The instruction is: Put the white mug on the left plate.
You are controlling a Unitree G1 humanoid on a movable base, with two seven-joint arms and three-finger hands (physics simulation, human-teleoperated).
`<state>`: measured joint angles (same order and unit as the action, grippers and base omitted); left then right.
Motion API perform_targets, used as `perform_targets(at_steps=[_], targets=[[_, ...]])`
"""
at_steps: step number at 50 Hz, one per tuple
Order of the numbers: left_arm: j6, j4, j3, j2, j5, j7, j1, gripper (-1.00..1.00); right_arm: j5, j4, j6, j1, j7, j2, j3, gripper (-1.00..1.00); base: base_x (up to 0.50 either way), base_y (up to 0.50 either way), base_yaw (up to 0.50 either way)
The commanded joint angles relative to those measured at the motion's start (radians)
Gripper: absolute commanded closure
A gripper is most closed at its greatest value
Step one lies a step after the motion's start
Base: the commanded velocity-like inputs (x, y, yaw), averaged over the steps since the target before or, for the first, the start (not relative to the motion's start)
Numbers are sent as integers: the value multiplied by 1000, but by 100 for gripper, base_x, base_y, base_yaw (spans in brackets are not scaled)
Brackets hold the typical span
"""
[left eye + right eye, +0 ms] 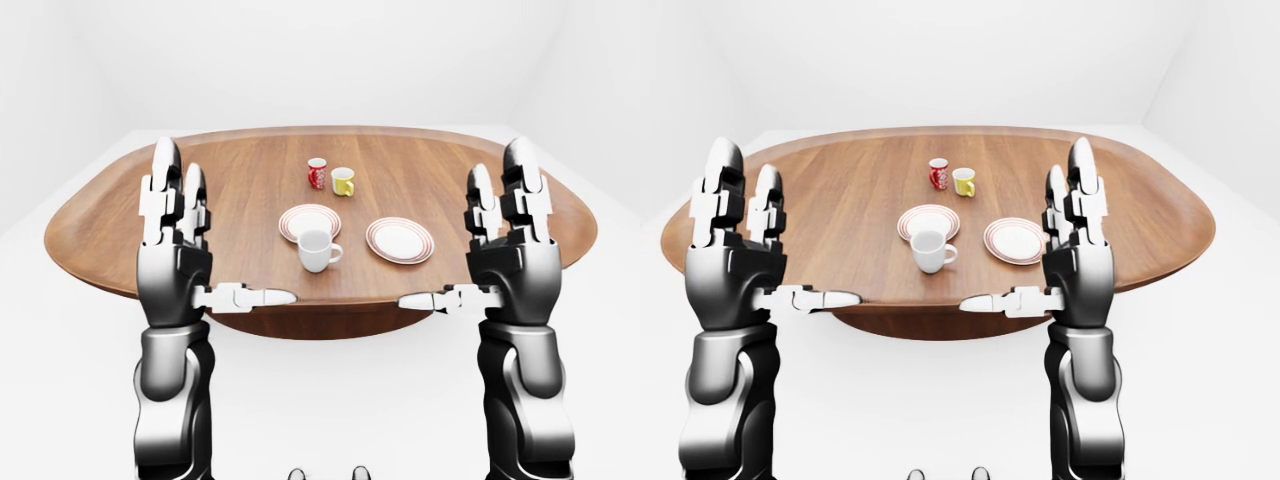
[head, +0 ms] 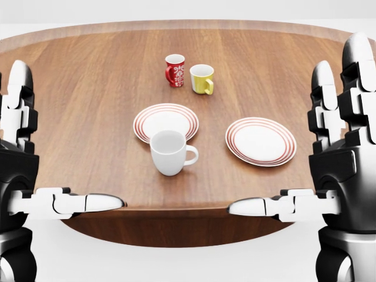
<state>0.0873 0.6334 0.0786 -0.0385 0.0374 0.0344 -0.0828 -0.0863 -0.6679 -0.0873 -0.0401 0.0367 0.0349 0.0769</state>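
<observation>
The white mug (image 2: 170, 153) stands upright on the wooden table (image 2: 88, 88), its handle to the right, just below the left plate (image 2: 165, 120) in the head view. This plate is white with red rings and bears nothing. My left hand (image 1: 228, 222) is raised at the left, open, fingers up and thumb pointing inward. At the right my right hand (image 1: 462, 225) mirrors it, open as well. Both hands hover over the table's near edge, well apart from the mug, and hold nothing.
A second red-ringed plate (image 2: 261, 141) lies to the right of the mug. A red patterned mug (image 2: 174, 70) and a yellow mug (image 2: 202, 79) stand side by side above the plates. The oval table's near edge (image 2: 176, 210) runs between my thumbs.
</observation>
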Motion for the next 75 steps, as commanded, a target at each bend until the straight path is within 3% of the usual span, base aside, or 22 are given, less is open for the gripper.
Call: perform_targets(at_steps=[1, 33, 47, 75], targets=[[0, 18, 13, -8, 8, -2, -9, -100, -7, -14, 0, -1, -1, -2, 2, -100, 0, 50, 0], [0, 26, 10, -8, 0, -3, -7, -100, 6, -4, 0, 6, 3, -3, -4, -100, 0, 50, 0], [0, 25, 13, -8, 2, -5, -7, -100, -28, -18, 0, 14, -1, -7, 6, -100, 0, 2, 0], [0, 44, 13, -8, 7, -5, -3, -100, -60, -48, 0, 16, 5, -4, 8, -100, 48, 12, 0]])
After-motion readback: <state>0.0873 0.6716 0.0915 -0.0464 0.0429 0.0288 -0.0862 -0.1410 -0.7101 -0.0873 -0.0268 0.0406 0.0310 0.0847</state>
